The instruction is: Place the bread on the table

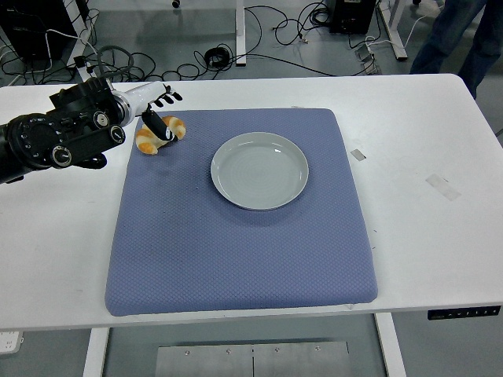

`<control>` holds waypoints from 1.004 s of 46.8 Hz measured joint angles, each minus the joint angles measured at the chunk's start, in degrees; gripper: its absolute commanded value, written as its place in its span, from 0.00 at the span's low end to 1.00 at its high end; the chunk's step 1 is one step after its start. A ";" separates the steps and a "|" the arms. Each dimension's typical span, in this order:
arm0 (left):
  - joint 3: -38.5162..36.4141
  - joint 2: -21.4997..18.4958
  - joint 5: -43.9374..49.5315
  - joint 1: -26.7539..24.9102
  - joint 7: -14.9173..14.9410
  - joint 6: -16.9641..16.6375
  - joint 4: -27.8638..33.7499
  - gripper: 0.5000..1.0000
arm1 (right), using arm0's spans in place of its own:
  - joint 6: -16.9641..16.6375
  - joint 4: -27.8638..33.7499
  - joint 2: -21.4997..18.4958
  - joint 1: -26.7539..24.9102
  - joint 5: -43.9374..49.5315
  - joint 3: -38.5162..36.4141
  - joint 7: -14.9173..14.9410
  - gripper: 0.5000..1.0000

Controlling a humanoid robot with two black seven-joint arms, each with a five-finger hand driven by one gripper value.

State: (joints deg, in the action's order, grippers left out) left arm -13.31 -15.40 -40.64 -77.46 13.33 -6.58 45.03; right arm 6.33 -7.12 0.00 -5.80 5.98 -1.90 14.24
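Observation:
The bread [149, 140], a golden croissant-shaped roll, lies at the far left corner of the blue mat [236, 251], close to its edge. My left hand [163, 112] comes in from the left and sits right over it. Its fingers [168, 98] are spread and lifted off the bread, while the thumb still lies across the top of the roll. The black left forearm [59, 137] hangs over the white table [55, 236] to the left of the mat. My right arm does not show.
A grey plate [259, 170] stands on the mat to the right of the bread. Bits of tape [442, 187] lie on the table at the right. A person's legs [460, 35] stand beyond the far right corner. Cables cover the floor behind.

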 measured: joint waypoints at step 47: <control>43.92 7.89 13.97 8.15 0.11 -0.48 -7.83 0.96 | -0.01 0.00 0.00 -0.01 0.00 0.00 0.00 1.00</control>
State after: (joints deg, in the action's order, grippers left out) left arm 30.61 -7.51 -26.67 -69.31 13.44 -7.06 37.19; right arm 6.32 -7.12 0.00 -5.81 5.98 -1.90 14.24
